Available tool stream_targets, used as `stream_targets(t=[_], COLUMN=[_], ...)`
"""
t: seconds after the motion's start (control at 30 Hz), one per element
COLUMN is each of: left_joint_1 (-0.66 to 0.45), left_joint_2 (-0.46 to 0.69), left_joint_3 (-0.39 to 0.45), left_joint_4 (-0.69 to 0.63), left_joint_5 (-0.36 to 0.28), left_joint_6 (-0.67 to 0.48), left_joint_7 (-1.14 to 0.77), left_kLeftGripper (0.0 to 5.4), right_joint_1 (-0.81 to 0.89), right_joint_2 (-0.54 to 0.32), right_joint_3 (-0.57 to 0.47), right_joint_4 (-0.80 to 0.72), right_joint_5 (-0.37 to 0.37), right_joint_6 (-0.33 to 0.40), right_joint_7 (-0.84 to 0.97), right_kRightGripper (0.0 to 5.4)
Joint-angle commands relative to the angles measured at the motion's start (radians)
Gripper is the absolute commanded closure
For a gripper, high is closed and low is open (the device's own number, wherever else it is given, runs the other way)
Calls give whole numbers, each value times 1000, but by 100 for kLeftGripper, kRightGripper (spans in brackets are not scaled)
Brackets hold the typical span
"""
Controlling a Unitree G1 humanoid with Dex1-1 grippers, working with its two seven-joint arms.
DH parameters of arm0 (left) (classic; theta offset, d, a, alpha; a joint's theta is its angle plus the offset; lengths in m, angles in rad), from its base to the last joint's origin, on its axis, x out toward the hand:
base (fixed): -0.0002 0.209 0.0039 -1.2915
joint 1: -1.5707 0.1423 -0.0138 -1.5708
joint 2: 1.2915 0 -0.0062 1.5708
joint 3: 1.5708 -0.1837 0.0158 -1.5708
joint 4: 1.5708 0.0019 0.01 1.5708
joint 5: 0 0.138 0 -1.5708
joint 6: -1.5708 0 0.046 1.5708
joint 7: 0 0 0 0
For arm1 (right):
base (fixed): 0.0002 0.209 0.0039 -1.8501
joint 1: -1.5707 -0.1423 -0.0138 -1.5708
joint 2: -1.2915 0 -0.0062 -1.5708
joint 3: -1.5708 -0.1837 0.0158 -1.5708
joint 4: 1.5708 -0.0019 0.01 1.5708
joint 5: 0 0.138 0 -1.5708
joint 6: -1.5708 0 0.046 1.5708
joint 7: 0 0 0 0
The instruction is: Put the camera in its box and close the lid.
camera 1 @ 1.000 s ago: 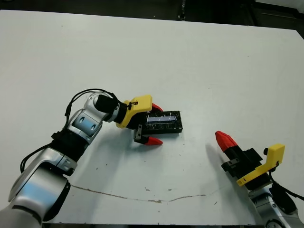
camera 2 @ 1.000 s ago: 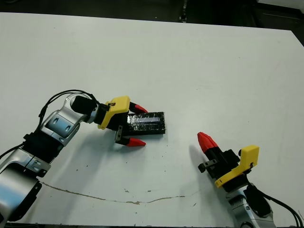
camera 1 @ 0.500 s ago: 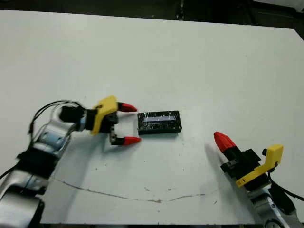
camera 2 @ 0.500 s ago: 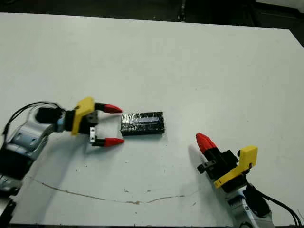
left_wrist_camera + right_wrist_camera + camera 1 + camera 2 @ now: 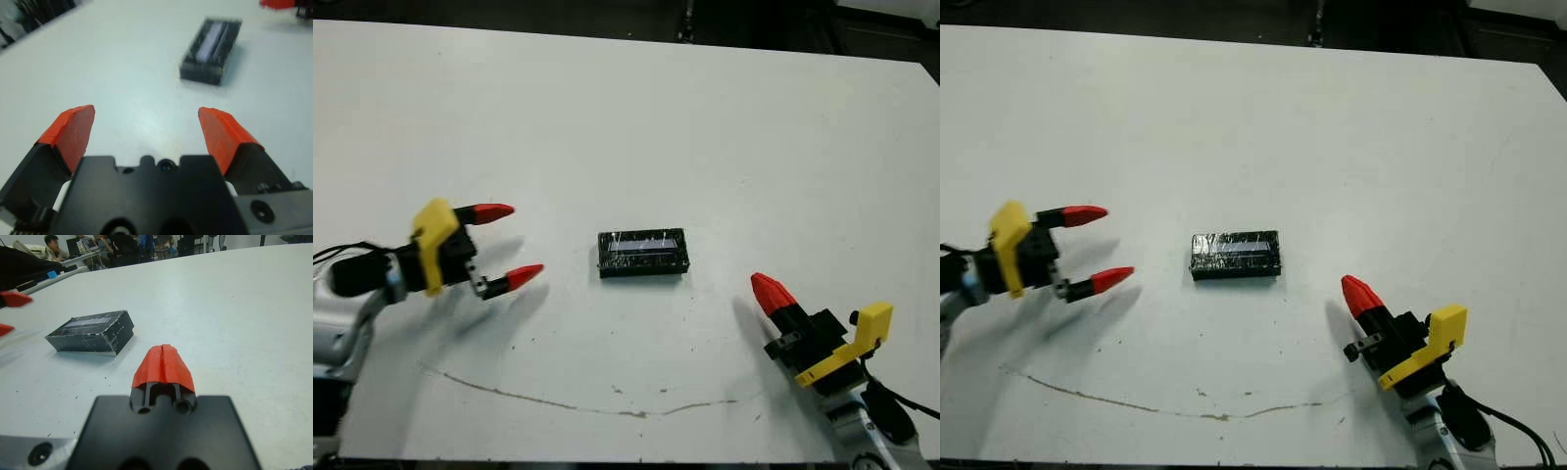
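The box [image 5: 643, 254], with the glossy black lid [image 5: 1235, 248] seated flat on top (pale stripe up), rests on the white table [image 5: 705, 127] between the two grippers, touched by neither. The left gripper [image 5: 505, 244] sits well to one side of it, its red fingers [image 5: 72, 135] spread wide apart, pointed toward the box and holding nothing. The right gripper [image 5: 163, 363] lies nearer the box on the opposite side, its two red tips pressed together, empty too.
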Motion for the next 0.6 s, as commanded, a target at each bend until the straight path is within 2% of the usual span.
stream_targets(t=[0.03,0.13,0.2,0.27,0.47,0.6], left_joint_1=[33,7,-10,-33,-77,-88], left_joint_2=[-121,-254,-336,-402,-477,-504], left_joint_3=[19,-17,-64,-126,-287,-356], left_joint_4=[-136,-195,-209,-214,-209,-176], left_joint_5=[-85,-149,-109,-77,-3,45], left_joint_6=[30,19,-32,-34,88,140], left_joint_7=[136,241,312,376,494,535], left_kLeftGripper=[54,100,136,166,257,315], right_joint_1=[4,7,10,13,16,21], right_joint_2=[-4,-2,-1,-3,2,12], right_joint_3=[-2,5,8,10,22,26], right_joint_4=[-6,-24,-35,-48,-73,-86], right_joint_5=[2,-12,-14,-13,-24,-25], right_joint_6=[23,30,35,46,65,72], right_joint_7=[-16,-38,-49,-63,-107,-132], right_kRightGripper=[540,540,540,540,540,540])
